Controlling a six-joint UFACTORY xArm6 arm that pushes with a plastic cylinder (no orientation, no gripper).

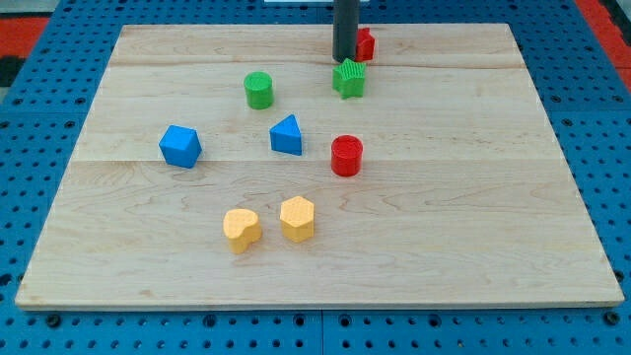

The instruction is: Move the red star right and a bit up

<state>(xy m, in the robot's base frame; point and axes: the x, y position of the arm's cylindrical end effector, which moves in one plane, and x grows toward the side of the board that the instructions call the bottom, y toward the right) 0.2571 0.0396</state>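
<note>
Wooden table (473, 227) on blue pegboard. My tip (344, 60) sits far side, touching the red star's (366, 44) left flank; star lies right of it. End effector: bare rod, nothing to open or close.

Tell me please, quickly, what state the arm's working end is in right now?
No hand here: my tip holds nothing.
It sits near the view's top, just left of the red star, apparently touching it, and just above the green star.
</note>
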